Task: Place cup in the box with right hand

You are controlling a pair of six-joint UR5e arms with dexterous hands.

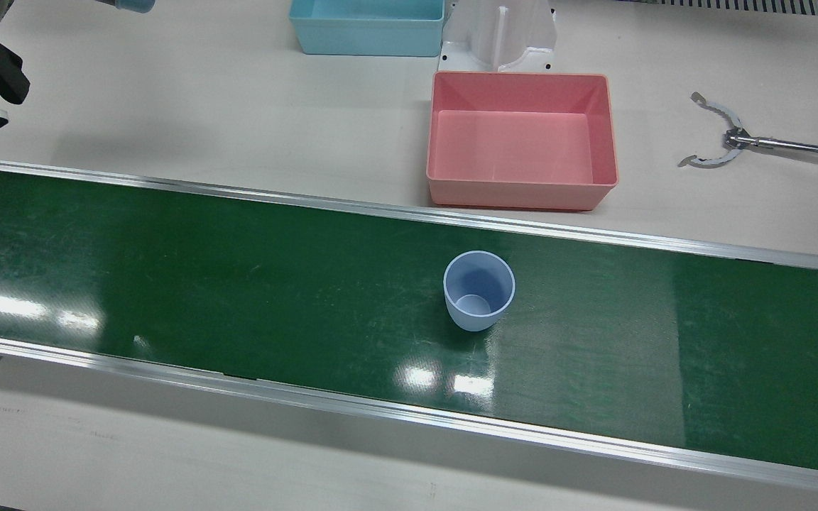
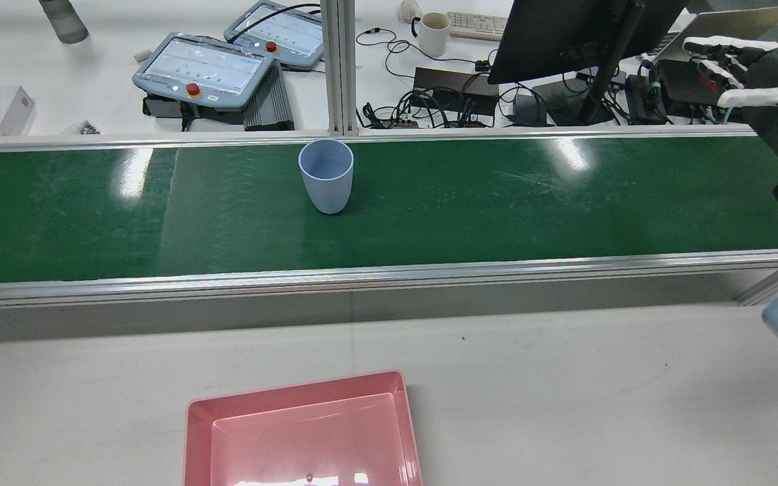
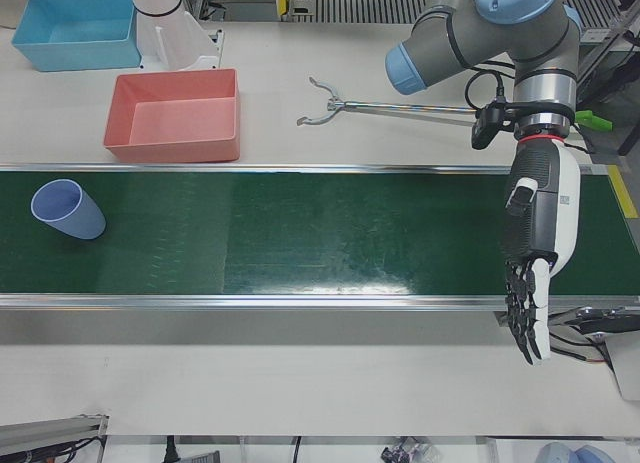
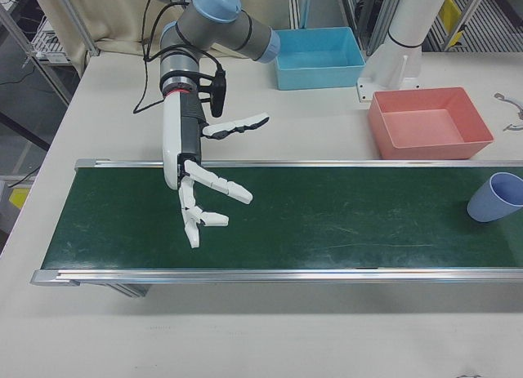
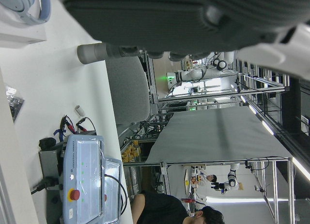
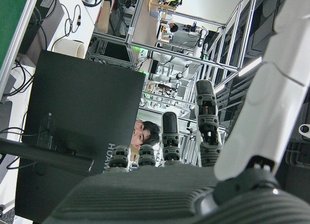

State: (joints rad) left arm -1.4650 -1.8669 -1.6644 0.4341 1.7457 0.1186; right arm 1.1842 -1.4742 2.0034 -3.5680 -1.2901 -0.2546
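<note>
Green belt [image 1: 238, 284]: cup [image 1: 478, 289] upright, far from my spread, empty right hand [image 4: 200, 200]; a hasty reach could topple it.

- A long green conveyor belt [image 1: 238, 284] with silver metal side rails crosses the pale surface [image 1: 203, 106].
- A light blue rectangular plastic bin [image 1: 366, 28] sits on the robot's side of the belt.
- A thin metal reaching rod with a forked claw end [image 1: 718, 135] lies on the same side.
- Beyond the belt's other rail: two grey teach pendants with red buttons [image 2: 203, 67], a white mug [image 2: 433, 34], a black monitor [image 2: 571, 34].
</note>
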